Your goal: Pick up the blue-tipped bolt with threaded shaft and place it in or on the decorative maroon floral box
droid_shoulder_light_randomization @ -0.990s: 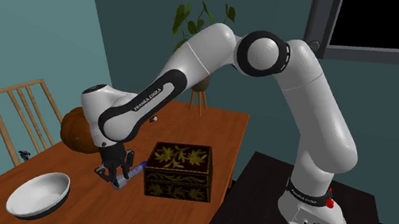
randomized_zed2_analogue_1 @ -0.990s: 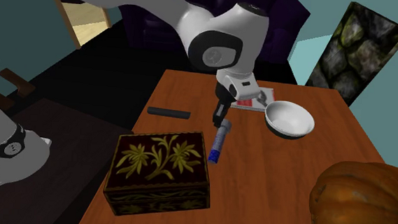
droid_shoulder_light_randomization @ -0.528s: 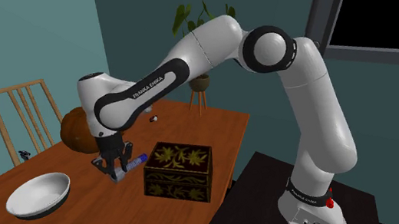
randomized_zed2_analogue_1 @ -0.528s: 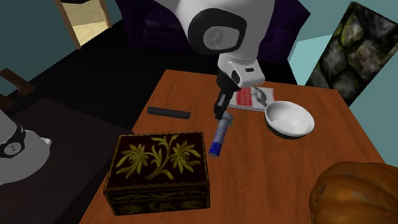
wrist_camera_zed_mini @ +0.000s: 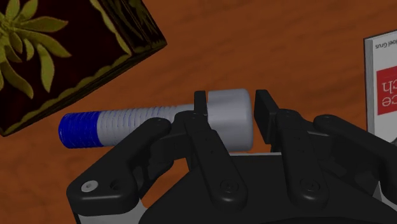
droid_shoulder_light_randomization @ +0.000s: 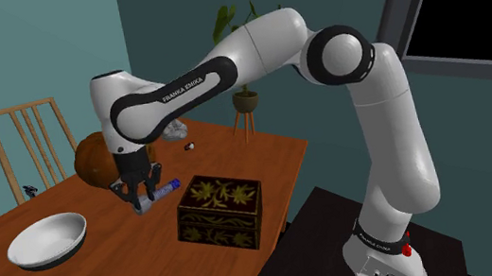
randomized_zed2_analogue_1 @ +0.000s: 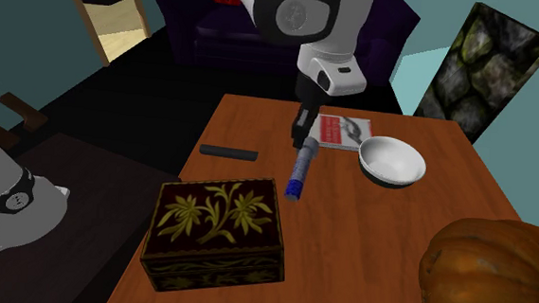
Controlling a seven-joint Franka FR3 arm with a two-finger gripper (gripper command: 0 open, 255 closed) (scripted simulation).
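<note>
Bolt (wrist_camera_zed_mini: pixel 146 124) has risen — head half-hidden by tool (wrist_camera_zed_mini: pixel 232 109).

I see the grey bolt (wrist_camera_zed_mini: pixel 156 125) clasped by its head, blue tip near the box (randomized_zed2_analogue_1: pixel 218 224). That dark, gold-flowered box sits closed.

The white arm (droid_shoulder_light_randomization: pixel 385 135) is held upright, bent at the elbow and stretched toward the shoulder view's left. The wrist is turned downward. The black claw (wrist_camera_zed_mini: pixel 232 108) is pointed down, its two fingers clamped on the head of a bolt (wrist_camera_zed_mini: pixel 127 124).
</note>
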